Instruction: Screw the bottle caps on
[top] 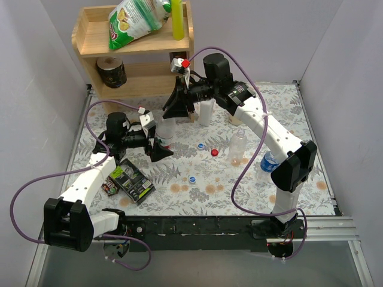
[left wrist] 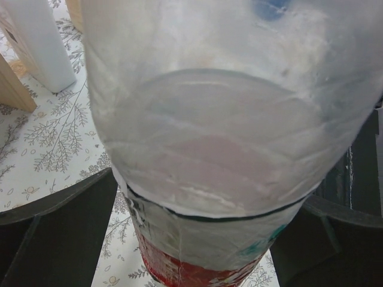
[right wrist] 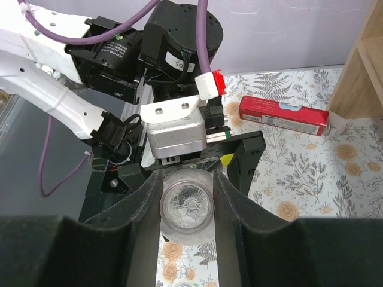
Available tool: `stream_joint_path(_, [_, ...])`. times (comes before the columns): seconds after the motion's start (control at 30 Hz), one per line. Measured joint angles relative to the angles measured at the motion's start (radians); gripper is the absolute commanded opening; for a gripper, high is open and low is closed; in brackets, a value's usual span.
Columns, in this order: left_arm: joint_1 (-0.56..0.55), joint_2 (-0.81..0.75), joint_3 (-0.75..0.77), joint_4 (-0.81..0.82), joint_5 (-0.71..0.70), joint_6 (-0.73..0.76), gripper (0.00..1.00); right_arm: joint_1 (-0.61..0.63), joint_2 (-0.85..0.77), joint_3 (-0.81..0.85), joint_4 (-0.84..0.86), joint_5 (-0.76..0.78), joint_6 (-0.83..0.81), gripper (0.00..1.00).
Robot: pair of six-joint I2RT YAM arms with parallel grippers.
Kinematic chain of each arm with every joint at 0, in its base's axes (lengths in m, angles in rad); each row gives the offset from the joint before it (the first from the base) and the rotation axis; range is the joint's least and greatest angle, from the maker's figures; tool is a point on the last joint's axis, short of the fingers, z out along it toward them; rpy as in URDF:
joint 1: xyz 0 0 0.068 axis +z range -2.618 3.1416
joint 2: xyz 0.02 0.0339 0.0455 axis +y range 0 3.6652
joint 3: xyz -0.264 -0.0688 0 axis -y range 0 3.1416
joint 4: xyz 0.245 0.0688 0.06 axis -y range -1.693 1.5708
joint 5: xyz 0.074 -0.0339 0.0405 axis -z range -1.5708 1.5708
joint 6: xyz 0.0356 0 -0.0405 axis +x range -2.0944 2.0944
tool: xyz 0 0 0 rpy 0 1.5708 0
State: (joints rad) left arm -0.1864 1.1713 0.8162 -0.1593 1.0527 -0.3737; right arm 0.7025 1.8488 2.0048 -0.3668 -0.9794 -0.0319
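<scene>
A clear bottle with a red-and-white label (top: pixel 166 133) stands left of the table's middle. My left gripper (top: pixel 159 148) is starting to close on its body, which fills the left wrist view (left wrist: pixel 215 149) between the dark fingers (left wrist: pixel 60 239). My right gripper (top: pixel 178 107) comes from the right. Its jaws close on the bottle's open neck (right wrist: pixel 187 203), and there is no cap between them. The three caps lie loose on the table to the right of the bottle: a blue one (top: pixel 201 145), a red one (top: pixel 214 153) and another blue one (top: pixel 192 178).
A wooden shelf (top: pixel 134 48) at the back holds a snack bag (top: pixel 134 18) and a yellow-green bottle (top: pixel 178 21). A white bottle (top: pixel 206 112), a clear bottle (top: pixel 238 146) and a blue-labelled bottle (top: pixel 268 161) stand to the right. Black packets (top: pixel 131 179) lie at front left.
</scene>
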Motion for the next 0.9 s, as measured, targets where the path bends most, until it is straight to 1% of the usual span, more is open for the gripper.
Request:
stream_joint_path(0.07, [-0.002, 0.003, 0.0, -0.009, 0.005, 0.009, 0.9, 0.0, 0.0, 0.001, -0.003, 0.0, -0.001, 0.01])
stream_joint_path(0.1, [-0.003, 0.003, 0.0, -0.013, 0.007, 0.012, 0.85, 0.0, 0.001, 0.002, -0.007, 0.0, -0.002, 0.01])
stream_joint_path(0.2, [-0.006, 0.005, 0.0, -0.017, 0.014, 0.021, 0.79, 0.0, 0.002, 0.002, -0.021, 0.0, -0.006, 0.01])
stream_joint_path(0.23, [-0.006, 0.006, 0.0, -0.018, 0.018, 0.024, 0.75, 0.0, 0.003, 0.002, -0.023, 0.0, -0.008, 0.01])
stream_joint_path(0.3, [-0.007, 0.014, 0.002, -0.02, 0.025, 0.03, 0.71, 0.0, 0.006, 0.002, -0.026, 0.001, -0.013, 0.01])
stream_joint_path(0.4, [-0.009, 0.025, 0.003, -0.022, 0.034, 0.034, 0.61, 0.0, 0.01, 0.002, -0.034, 0.002, -0.022, 0.01])
stream_joint_path(0.43, [-0.01, 0.028, 0.003, -0.023, 0.037, 0.035, 0.55, 0.0, 0.011, 0.002, -0.036, 0.005, -0.026, 0.02])
stream_joint_path(0.47, [-0.011, 0.031, 0.004, -0.025, 0.04, 0.037, 0.54, 0.0, 0.011, 0.002, -0.038, 0.007, -0.03, 0.17])
stream_joint_path(0.5, [-0.012, 0.033, 0.004, -0.026, 0.042, 0.038, 0.52, 0.001, 0.011, 0.002, -0.043, 0.009, -0.035, 0.3])
stream_joint_path(0.53, [-0.013, 0.035, 0.004, -0.029, 0.044, 0.039, 0.5, 0.001, 0.011, 0.002, -0.051, 0.011, -0.042, 0.49])
stream_joint_path(0.57, [-0.013, 0.036, 0.004, -0.033, 0.045, 0.039, 0.43, 0.002, 0.011, 0.004, -0.061, 0.014, -0.048, 0.72])
stream_joint_path(0.6, [-0.013, 0.036, 0.004, -0.037, 0.045, 0.038, 0.4, 0.002, 0.016, 0.019, -0.088, 0.022, -0.058, 0.8])
stream_joint_path(0.63, [-0.014, 0.037, 0.004, -0.037, 0.045, 0.037, 0.38, 0.003, 0.026, 0.049, -0.132, 0.035, -0.079, 0.81])
stream_joint_path(0.67, [-0.014, 0.037, 0.004, -0.036, 0.044, 0.031, 0.33, 0.002, 0.036, 0.079, -0.171, 0.048, -0.093, 0.83])
stream_joint_path(0.73, [-0.014, 0.032, 0.003, -0.035, 0.035, 0.023, 0.32, -0.007, 0.047, 0.127, -0.242, 0.074, -0.132, 0.83])
stream_joint_path(0.83, [-0.014, -0.009, -0.033, -0.01, 0.01, 0.005, 0.07, -0.069, 0.027, 0.141, -0.339, 0.098, -0.186, 0.82])
stream_joint_path(0.9, [-0.013, -0.054, -0.075, 0.01, -0.01, -0.018, 0.0, -0.146, 0.007, 0.141, -0.402, 0.111, -0.235, 0.79])
